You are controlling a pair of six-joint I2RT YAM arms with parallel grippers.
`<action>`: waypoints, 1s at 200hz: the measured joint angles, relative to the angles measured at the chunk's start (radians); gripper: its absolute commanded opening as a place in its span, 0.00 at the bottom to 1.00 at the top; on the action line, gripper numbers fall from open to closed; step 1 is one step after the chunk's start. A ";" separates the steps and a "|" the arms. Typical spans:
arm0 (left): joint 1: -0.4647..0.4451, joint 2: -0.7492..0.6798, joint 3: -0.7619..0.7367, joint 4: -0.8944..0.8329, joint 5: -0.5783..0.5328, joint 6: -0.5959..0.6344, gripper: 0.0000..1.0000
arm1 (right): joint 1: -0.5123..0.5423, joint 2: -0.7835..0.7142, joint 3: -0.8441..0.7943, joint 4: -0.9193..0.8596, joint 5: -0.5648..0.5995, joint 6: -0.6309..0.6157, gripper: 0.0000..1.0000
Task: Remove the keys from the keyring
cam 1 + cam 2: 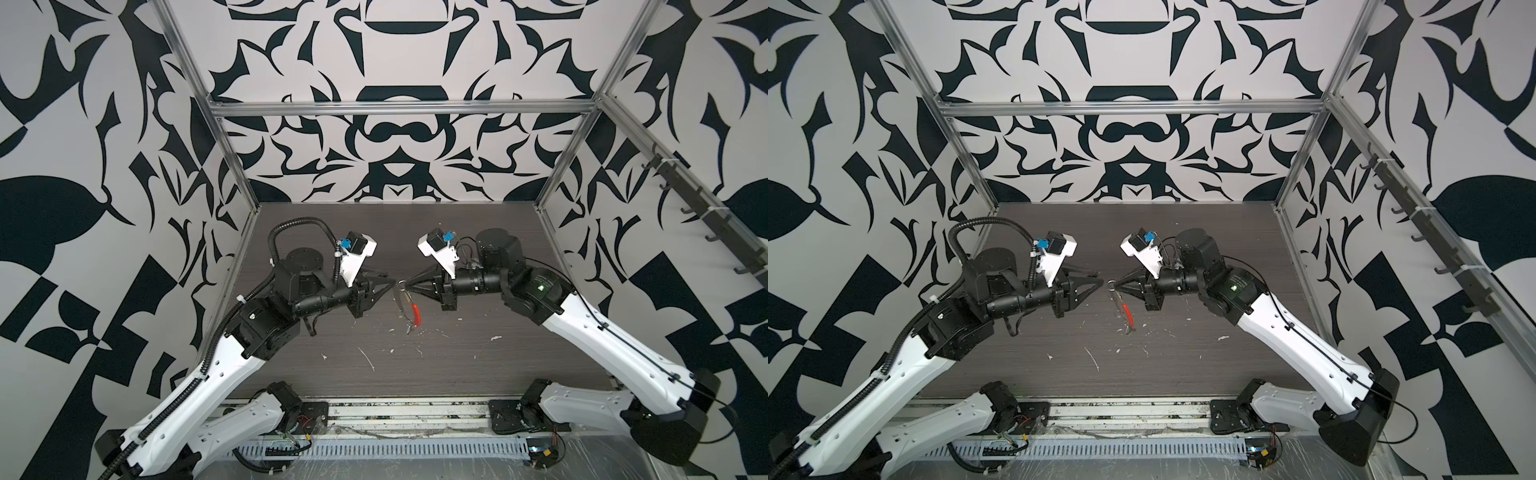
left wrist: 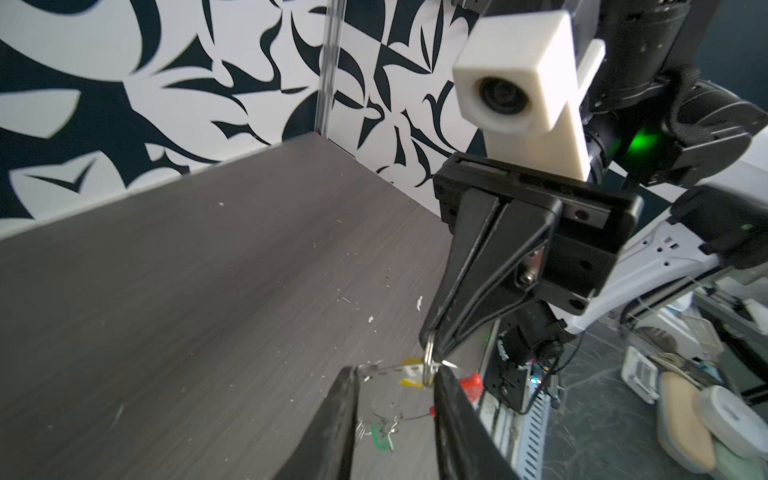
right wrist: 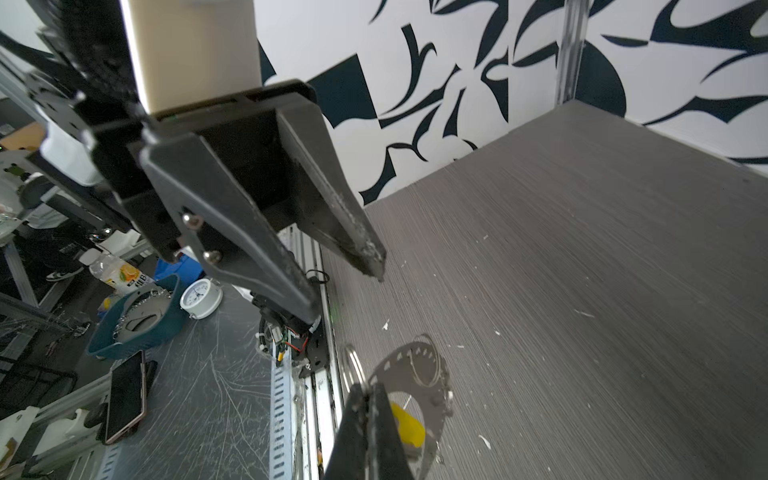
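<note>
Writing: bottle (image 3: 120, 272) beyond near table edge, orange-fruit label, letters too blurred to read. Clock (image 3: 201, 297) beside it, numerals unreadable.

Your right gripper (image 1: 409, 284): jaws closed, pinching split ring (image 1: 402, 285) above middle of table (image 1: 457, 365). The keyring (image 1: 415, 313) hangs below it, lower end well above table surface.

Your left gripper (image 1: 391, 277): jaws partly apart, empty, just left of split ring.

Only left wrist view shows you green key (image 2: 380, 436), low on hoop. The yellow key (image 3: 409, 424) sits beside right fingertips. Only right wrist view shows holes in hoop. Top views: keys too small to tell.
</note>
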 measured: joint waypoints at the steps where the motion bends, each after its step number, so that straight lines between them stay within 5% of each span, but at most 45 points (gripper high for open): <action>1: 0.002 0.001 0.001 -0.001 0.003 0.000 0.33 | 0.000 0.000 0.001 -0.003 0.001 -0.001 0.00; 78: 0.039 0.106 0.051 -0.068 0.241 -0.016 0.34 | 0.021 0.032 0.066 -0.143 0.094 -0.047 0.00; 200: 0.040 0.149 0.080 -0.126 0.206 0.001 0.28 | 0.066 0.056 0.100 -0.180 0.153 -0.078 0.00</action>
